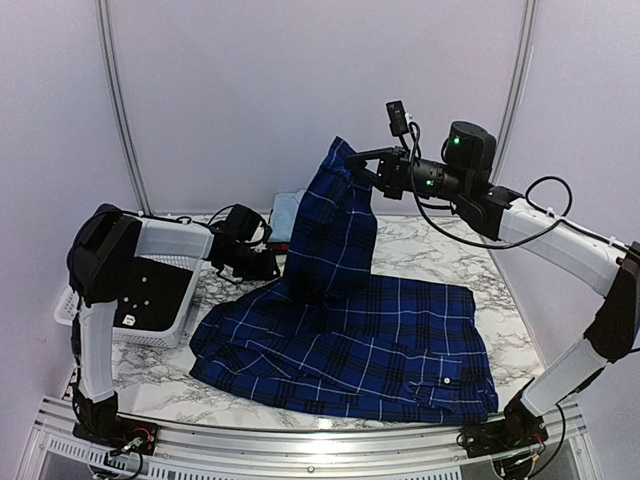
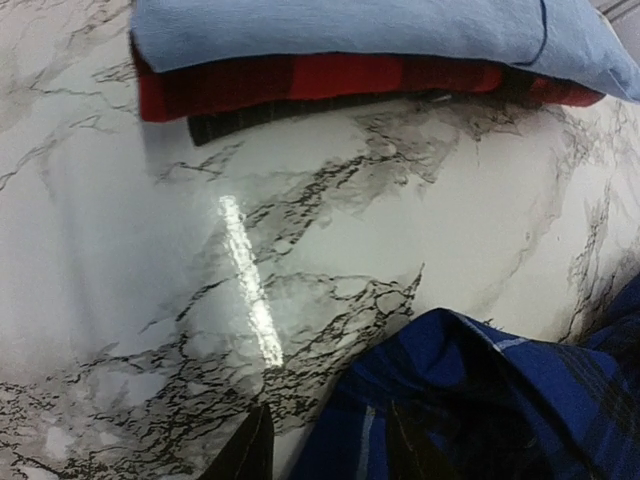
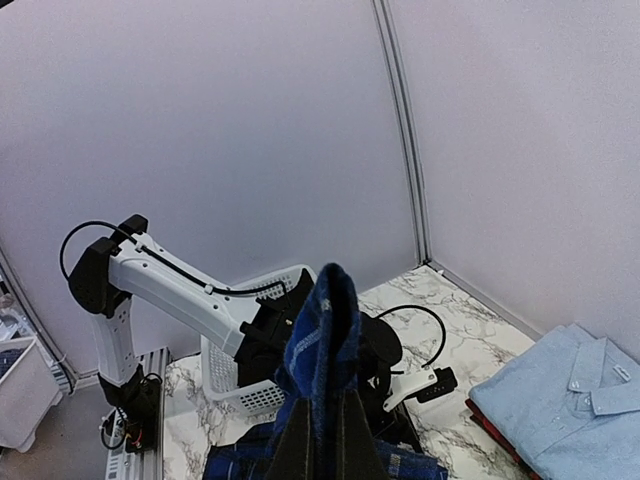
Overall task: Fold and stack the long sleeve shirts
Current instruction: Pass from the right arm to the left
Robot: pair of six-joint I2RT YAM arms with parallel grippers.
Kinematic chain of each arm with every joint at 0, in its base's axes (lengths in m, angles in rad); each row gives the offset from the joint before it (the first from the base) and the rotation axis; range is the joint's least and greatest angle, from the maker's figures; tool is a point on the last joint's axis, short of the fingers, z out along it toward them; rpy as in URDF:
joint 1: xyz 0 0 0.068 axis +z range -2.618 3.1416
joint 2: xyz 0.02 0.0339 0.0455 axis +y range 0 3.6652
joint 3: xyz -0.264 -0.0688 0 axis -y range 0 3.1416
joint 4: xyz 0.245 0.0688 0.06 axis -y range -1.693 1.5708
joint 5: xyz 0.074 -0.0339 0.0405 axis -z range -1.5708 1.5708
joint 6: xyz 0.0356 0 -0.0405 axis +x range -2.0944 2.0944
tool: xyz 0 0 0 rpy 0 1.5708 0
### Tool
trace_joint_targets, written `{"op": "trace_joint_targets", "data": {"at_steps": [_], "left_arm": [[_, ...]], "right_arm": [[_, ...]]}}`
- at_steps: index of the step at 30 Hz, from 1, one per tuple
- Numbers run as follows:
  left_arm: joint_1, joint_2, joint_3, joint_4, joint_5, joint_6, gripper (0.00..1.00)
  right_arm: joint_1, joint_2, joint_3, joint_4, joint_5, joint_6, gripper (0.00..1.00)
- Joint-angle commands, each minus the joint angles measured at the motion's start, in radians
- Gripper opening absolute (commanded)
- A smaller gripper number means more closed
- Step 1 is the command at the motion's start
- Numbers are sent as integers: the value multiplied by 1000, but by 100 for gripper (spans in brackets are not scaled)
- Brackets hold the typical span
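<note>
Your right hand (image 1: 365,162) was clenched on a fold of the navy plaid shirt (image 1: 400,340). It held that part high above the tabletop (image 1: 450,255), so the cloth hung down like a curtain. The rest of the shirt lay spread across the near half of the tabletop. Your left hand (image 2: 330,450) sat low at the shirt's left edge, by the foot of the raised part. It was released, its fingers parted, with cloth lying between them but not pinched. At the far side, the light blue shirt (image 2: 350,30) lay folded on top of the red-and-black shirt (image 2: 320,78). The white basket (image 1: 150,335) stood at the left edge, beside your left arm.
</note>
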Motion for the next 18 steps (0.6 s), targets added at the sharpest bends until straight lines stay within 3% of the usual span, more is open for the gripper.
{"op": "trace_joint_targets", "data": {"at_steps": [1, 10, 18], "left_arm": [[-41, 51, 75, -120, -18, 94, 41], [-79, 119, 141, -206, -263, 98, 32], [-79, 146, 151, -211, -341, 83, 12]], "right_arm": [[9, -23, 21, -13, 17, -17, 0], [9, -25, 21, -12, 12, -9, 0], [8, -40, 22, -21, 23, -17, 0]]}}
